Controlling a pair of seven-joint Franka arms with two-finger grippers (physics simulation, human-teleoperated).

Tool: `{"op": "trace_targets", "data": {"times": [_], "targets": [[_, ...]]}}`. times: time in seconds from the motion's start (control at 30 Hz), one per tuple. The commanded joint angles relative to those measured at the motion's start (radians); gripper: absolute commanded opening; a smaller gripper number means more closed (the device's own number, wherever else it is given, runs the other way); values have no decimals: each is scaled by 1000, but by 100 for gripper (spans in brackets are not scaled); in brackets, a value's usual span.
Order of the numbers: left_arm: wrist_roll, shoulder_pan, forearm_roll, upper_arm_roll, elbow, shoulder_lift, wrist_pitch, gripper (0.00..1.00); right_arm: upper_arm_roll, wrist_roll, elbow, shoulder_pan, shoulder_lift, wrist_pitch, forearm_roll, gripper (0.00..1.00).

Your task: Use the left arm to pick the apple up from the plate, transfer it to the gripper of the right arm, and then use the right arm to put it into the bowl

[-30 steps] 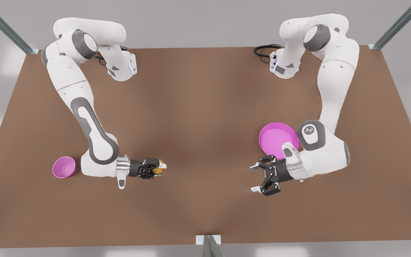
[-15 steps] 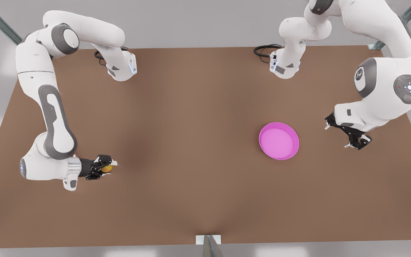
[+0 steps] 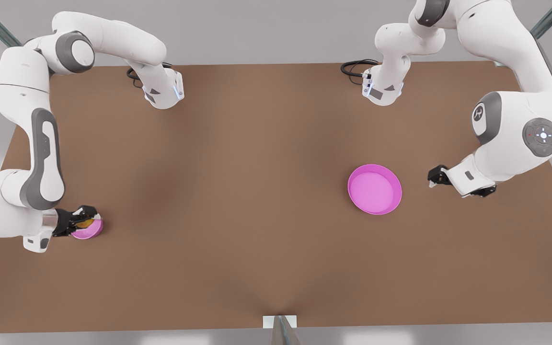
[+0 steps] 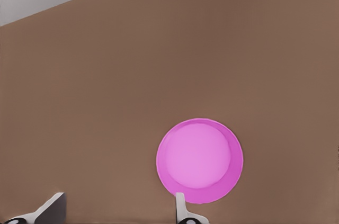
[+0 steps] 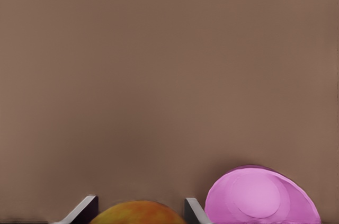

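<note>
1. While the right gripper point(image 3: 84, 221) clamps the apple point(image 3: 86, 223) over the bowl point(image 3: 89, 231), the plate point(image 3: 374, 189) sits bare — handover done, release left; left gripper point(image 3: 436, 176) waits beside it.
2. Left wrist: fingers point(image 4: 180, 205) spread, nothing between, plate point(image 4: 199, 160) beyond.
3. Right wrist: apple point(image 5: 136, 213) gripped, bowl point(image 5: 262, 196) adjacent — brown table point(image 5: 169, 75) around.

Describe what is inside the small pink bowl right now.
The right pincer hangs over the bowl, shut on the apple. The pincer and apple cover much of the bowl's inside; the visible part is bare.
</note>
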Motion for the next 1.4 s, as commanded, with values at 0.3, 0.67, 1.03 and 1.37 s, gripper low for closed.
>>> {"op": "trace_targets", "data": {"times": [0.3, 0.67, 1.03, 1.37], "targets": [[-448, -3, -5, -2, 0, -3, -5, 100, -82, -155, 30, -2, 99, 81, -50, 58], [-445, -2, -2, -3, 0, -3, -4, 100, -128, -266, 32, -2, 125, 148, -44, 83], [-439, -3, 1, -3, 0, 0, 6, 100, -44, -19, 32, 24, 8, -37, -67, 100], [-406, -11, -1, -8, 14, 19, 7, 100, -263, 687, 60, 507, -502, -275, -70, 100]]}}
